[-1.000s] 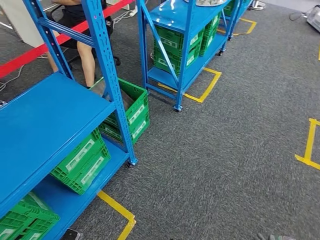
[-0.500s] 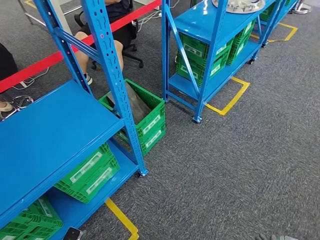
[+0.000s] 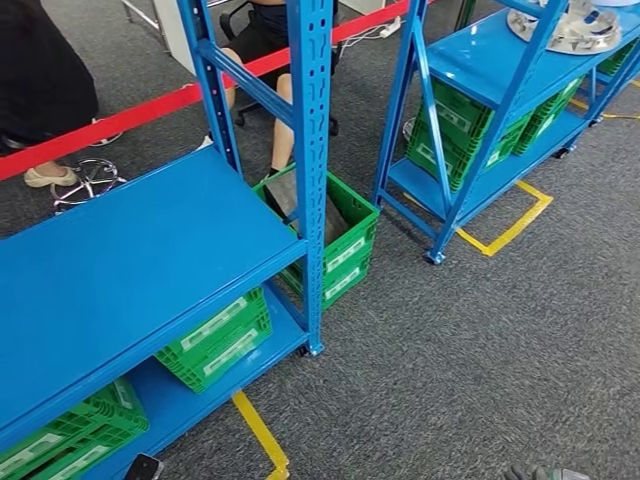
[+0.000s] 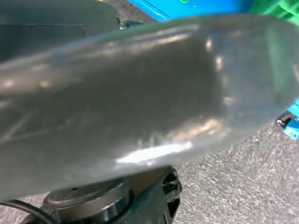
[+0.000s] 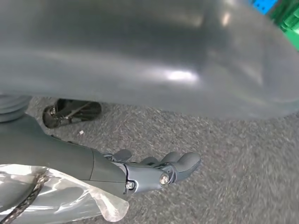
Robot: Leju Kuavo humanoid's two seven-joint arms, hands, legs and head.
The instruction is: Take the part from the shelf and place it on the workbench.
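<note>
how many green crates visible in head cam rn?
At least 5, more may be hidden: crate on the floor behind the near rack's post, two on the near rack's bottom shelf, and two stacks in the far rack.

The near blue shelf is carrying green crates underneath; at two o'clock, the far shelf is bearing a silver part.

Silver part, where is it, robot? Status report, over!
Right hand empty, fingers loose; left hand too blurred to tell. Silver part on far blue shelf, untouched. Nearer blue shelf close on the left.
</note>
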